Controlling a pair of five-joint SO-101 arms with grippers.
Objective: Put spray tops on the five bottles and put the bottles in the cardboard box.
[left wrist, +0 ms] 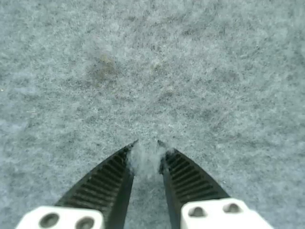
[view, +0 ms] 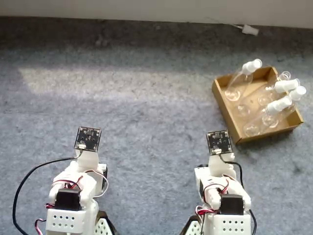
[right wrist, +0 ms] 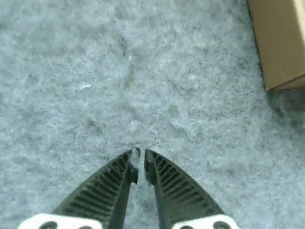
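The cardboard box (view: 223, 104) sits on the grey carpet at the right, and its corner (right wrist: 281, 43) also appears in the right wrist view. Several clear bottles with white spray tops lie inside it; one (view: 243, 77) leans over the far rim, and others (view: 283, 88) (view: 276, 106) lie along the right side. The left arm (view: 88, 147) and right arm (view: 220, 149) are drawn back at the near edge, the right one close to the box. My left gripper (left wrist: 147, 142) is shut but for a narrow gap, over bare carpet. My right gripper (right wrist: 141, 152) is shut and holds nothing.
A small white object (view: 250, 30) lies by the wall base at the back right. A black cable (view: 23, 183) loops beside the left arm. Carpet stretches between the arms and the box.
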